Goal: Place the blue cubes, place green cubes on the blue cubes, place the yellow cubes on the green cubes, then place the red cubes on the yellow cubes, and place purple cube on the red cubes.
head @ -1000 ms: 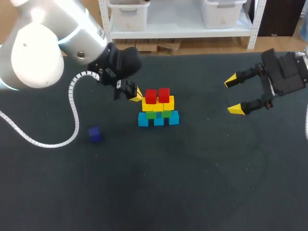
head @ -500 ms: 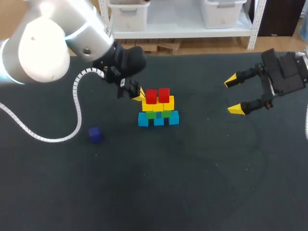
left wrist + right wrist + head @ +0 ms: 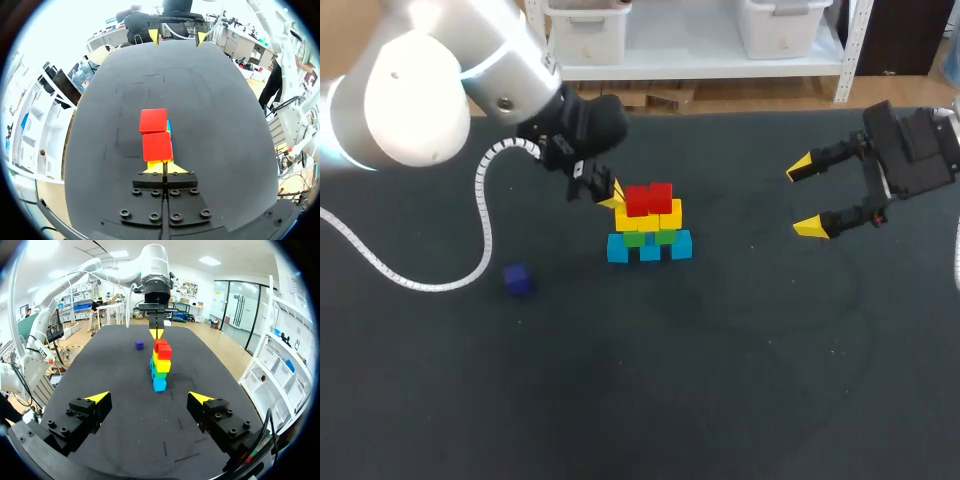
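A cube stack stands mid-table: blue cubes at the bottom, green cubes on them, yellow cubes above, and two red cubes on top, side by side and touching. My left gripper is shut and empty, its tips against the left red cube's outer side. In the left wrist view the red cubes lie just ahead of the shut tips. The purple cube lies alone, left of the stack. My right gripper hangs open and empty, well right of the stack.
The dark table has wide bare room in front of and to the right of the stack. My left arm's white cable loops over the table's left part, near the purple cube.
My left gripper has moved right against the left red cube and pushed it up to the other red cube, closing the gap. The right arm has not moved.
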